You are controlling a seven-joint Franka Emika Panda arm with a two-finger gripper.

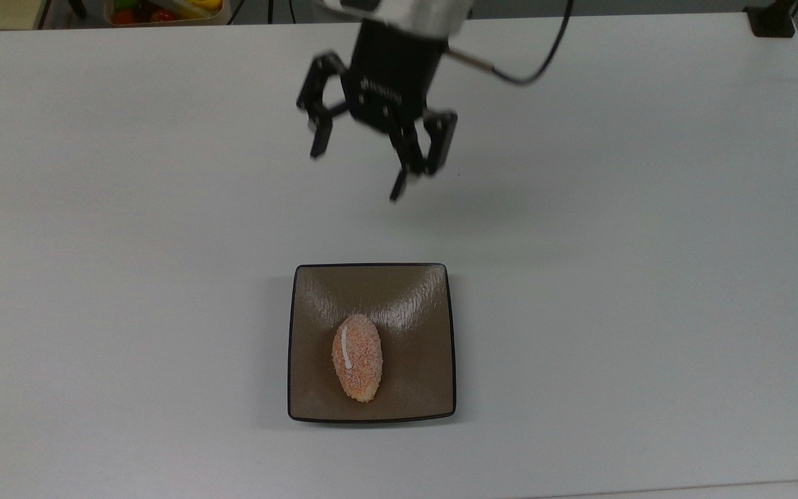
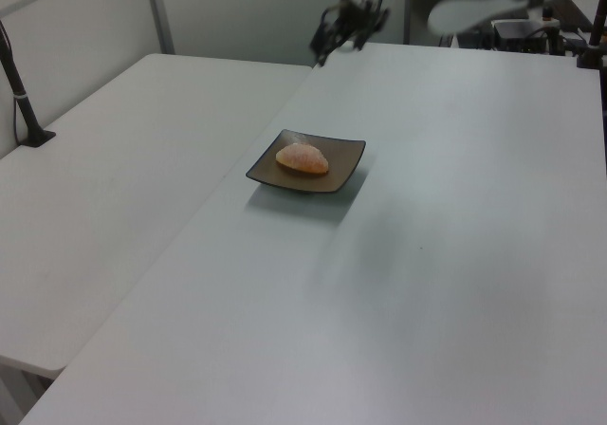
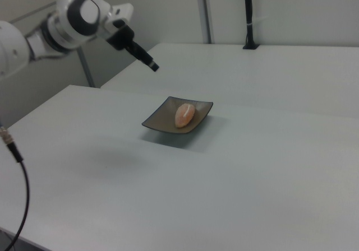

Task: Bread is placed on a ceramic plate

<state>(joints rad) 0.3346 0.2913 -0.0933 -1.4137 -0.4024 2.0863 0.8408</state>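
Note:
The bread, an orange-pink speckled oval roll with a short white stripe, lies on the square brown ceramic plate, slightly toward the top view's left. The same roll rests on the plate in both side views. My gripper hangs high above the table, well back from the plate toward the top view's upper edge, open and holding nothing. It also appears raised in the left view and in the right view.
A white table carries the plate. A tray of colourful items sits past the table's far edge at the top view's upper left. A black post base stands at the upper right corner. A second table adjoins.

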